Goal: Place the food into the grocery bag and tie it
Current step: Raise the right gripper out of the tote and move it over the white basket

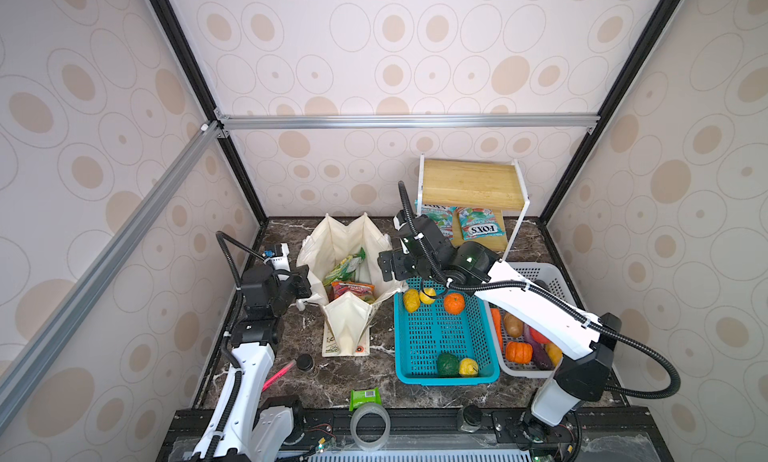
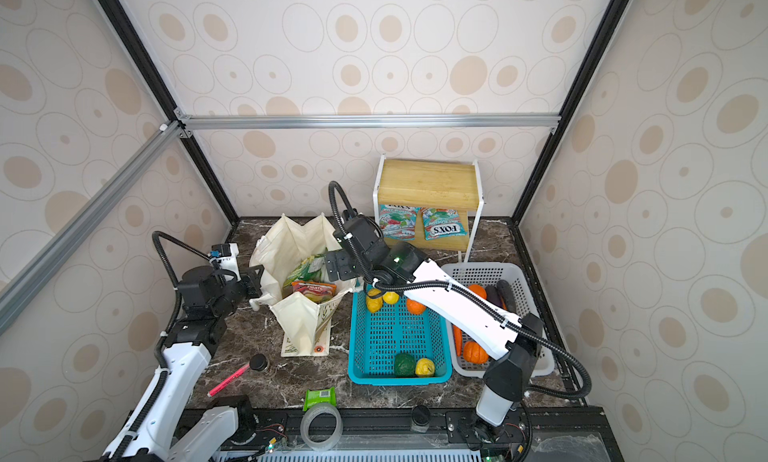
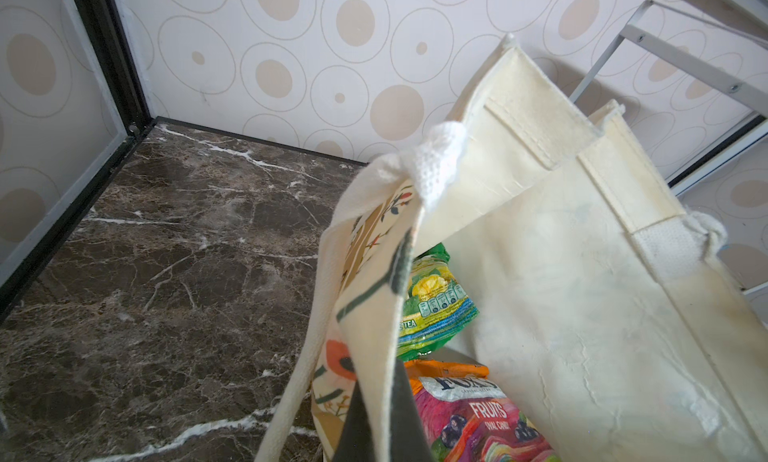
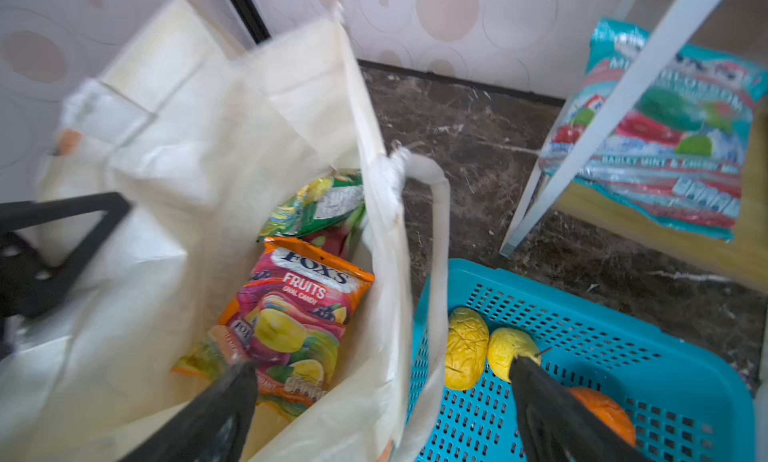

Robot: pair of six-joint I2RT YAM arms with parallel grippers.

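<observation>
Your right gripper [image 4: 382, 366] has its fingers [image 4: 216, 414] wide apart astride the grocery bag [image 4: 174, 156] wall. The orange snack packet [image 4: 299, 310] lies inside by one tip, and lemons [image 4: 467, 347] sit in the blue basket [image 4: 623, 327] by the other. Your left gripper [image 1: 306, 282] is pinched on the bag's opposite rim.

Marble table [image 1: 316, 381] carries grocery bag [image 1: 340, 239], blue basket [image 1: 401, 339], white basket [image 1: 519, 372], wooden rack [image 1: 469, 183].

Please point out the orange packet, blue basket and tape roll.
orange packet [image 4: 297, 310]: right wrist view, printed front.
blue basket [image 1: 446, 379]: a top view, near rim.
tape roll [image 1: 370, 444]: a top view, front wall.
</observation>
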